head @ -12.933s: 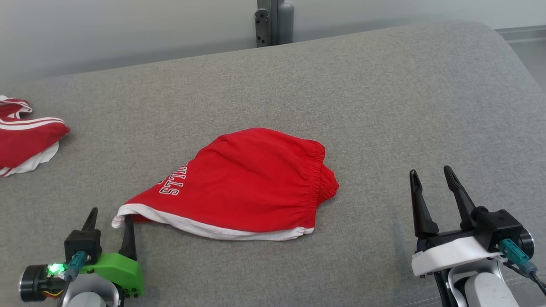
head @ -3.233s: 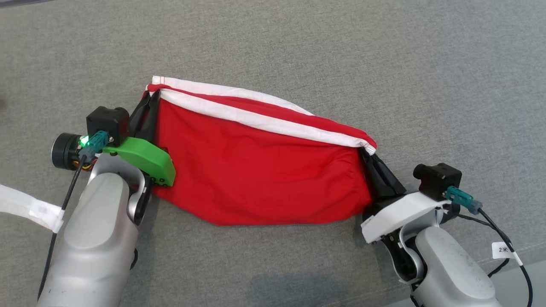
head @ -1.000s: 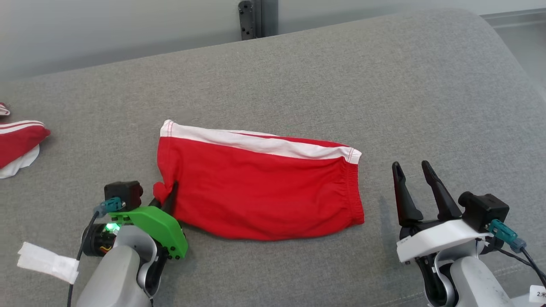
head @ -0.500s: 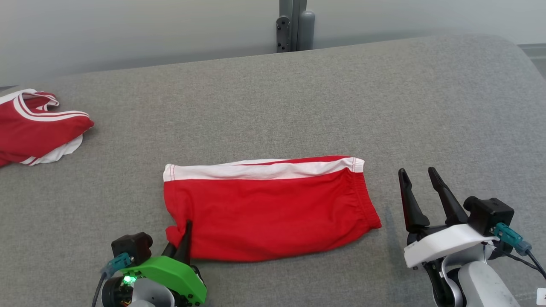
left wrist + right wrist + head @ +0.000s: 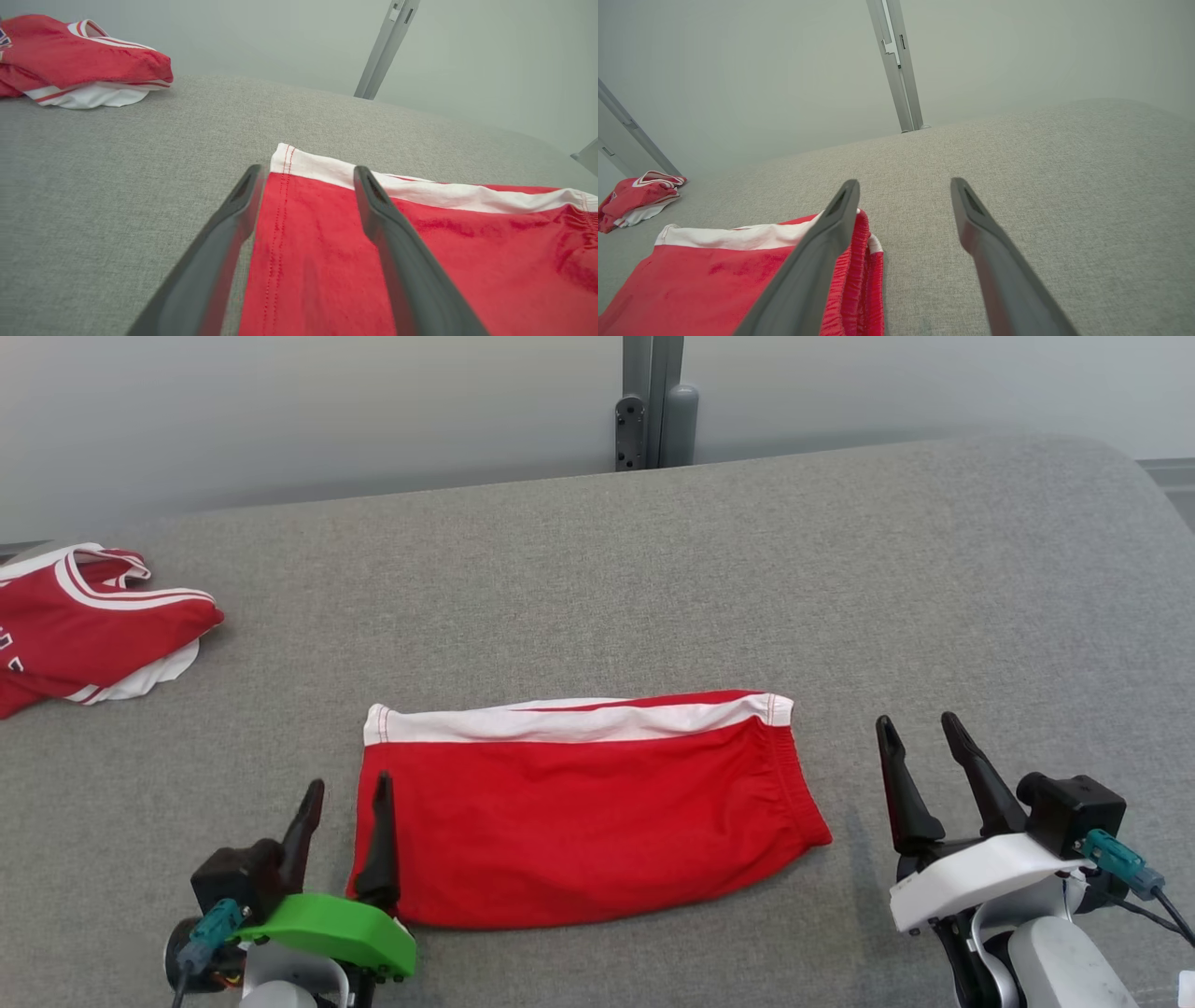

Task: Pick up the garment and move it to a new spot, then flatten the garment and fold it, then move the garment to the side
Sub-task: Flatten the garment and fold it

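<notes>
The garment [image 5: 588, 821] is a pair of red shorts with a white band along its far edge, lying flat and folded on the grey cushioned surface [image 5: 653, 579]. My left gripper [image 5: 344, 786] stands open at the shorts' near-left corner, one finger over the red cloth, the other over bare grey fabric. In the left wrist view the shorts [image 5: 420, 252] lie under and between the spread fingers [image 5: 219, 242] of my gripper [image 5: 308, 170]. My right gripper [image 5: 920, 726] is open, empty, just right of the elastic waistband [image 5: 859, 270]; its midpoint [image 5: 903, 184] hangs over bare surface.
A second red and white garment [image 5: 84, 621] lies bunched at the far left edge, also seen as a heap [image 5: 79, 70] in the left wrist view. A grey metal post [image 5: 653, 401] rises behind the far edge. The surface curves away at the right.
My left gripper has risen from the shorts' near-left corner, which now lies flat. The head camera shifted slightly. The right gripper stays open in place.
</notes>
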`<state>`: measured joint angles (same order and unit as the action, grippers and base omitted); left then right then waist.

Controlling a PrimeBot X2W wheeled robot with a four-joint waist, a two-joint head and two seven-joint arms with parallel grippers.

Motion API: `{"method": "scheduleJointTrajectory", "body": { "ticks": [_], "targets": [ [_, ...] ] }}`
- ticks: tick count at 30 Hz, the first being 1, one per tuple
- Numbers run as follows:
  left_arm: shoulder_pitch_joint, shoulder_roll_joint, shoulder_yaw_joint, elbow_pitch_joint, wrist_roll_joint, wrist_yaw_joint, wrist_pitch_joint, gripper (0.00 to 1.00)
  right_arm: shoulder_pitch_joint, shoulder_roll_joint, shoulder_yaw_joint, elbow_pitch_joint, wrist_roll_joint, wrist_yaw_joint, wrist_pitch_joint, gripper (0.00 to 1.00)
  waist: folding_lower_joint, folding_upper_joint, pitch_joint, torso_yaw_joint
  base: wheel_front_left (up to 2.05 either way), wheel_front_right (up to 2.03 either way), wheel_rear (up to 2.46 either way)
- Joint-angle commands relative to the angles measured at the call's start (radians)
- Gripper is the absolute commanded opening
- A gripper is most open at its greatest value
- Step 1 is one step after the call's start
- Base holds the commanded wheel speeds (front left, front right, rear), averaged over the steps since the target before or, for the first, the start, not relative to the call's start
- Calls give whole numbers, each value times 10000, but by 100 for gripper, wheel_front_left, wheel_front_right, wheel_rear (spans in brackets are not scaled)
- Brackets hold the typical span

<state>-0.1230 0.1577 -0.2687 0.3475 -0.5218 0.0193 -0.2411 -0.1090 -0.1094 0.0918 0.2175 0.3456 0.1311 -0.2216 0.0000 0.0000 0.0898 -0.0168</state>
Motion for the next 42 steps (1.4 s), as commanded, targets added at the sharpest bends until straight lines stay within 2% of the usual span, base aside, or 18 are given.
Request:
{"method": "scheduleJointTrajectory", "body": {
  "ticks": [1,5,11,20,27,35,36,37,39,40,41,42],
  "targets": [
    [142,100,80,-237,232,79,-119,100,109,-66,-28,-33,-109,-7,32,100,0,0,-61,5,0,0,0],
    [371,86,295,-972,730,204,-247,100,252,-61,36,27,-214,-7,198,100,0,0,-155,41,0,0,0],
    [1029,-334,857,-2078,1169,314,-239,100,346,-71,431,354,-307,-7,928,100,0,0,-242,139,0,0,0],
    [1326,-831,1132,-2299,1523,-16,-232,100,-717,-163,926,1634,-306,-8,2206,100,0,0,-73,549,0,0,0],
    [1186,-992,1181,-2037,1614,-208,-233,100,-1687,-306,829,2859,420,-7,3571,100,0,0,142,857,0,0,0],
    [1007,-1055,1233,-1904,1670,-281,-234,100,-2229,-591,1461,3656,1810,-8,4913,100,0,0,291,956,0,0,0],
    [1012,-1058,1241,-1888,1678,-285,-234,100,-2266,-617,1540,3701,1926,-8,4982,84,0,0,298,948,0,0,0],
    [1012,-1061,1255,-1877,1675,-293,-234,100,-2311,-663,1650,3735,2042,-8,5050,47,0,0,304,940,0,0,0],
    [985,-1065,1273,-1854,1713,-303,-234,100,-2408,-771,1878,3754,2295,-8,5056,27,0,0,310,915,0,0,0],
    [965,-1067,1280,-1849,1733,-312,-234,100,-2474,-816,1979,3737,2422,-10,5049,8,0,0,308,896,0,0,0],
    [950,-1068,1289,-1847,1750,-316,-234,100,-2535,-877,2096,3689,2528,-10,5051,0,0,0,305,871,0,0,0],
    [946,-1070,1289,-1844,1770,-323,-234,100,-2593,-930,2192,3625,2623,-10,5045,0,0,0,301,843,0,0,0]
  ]
}}
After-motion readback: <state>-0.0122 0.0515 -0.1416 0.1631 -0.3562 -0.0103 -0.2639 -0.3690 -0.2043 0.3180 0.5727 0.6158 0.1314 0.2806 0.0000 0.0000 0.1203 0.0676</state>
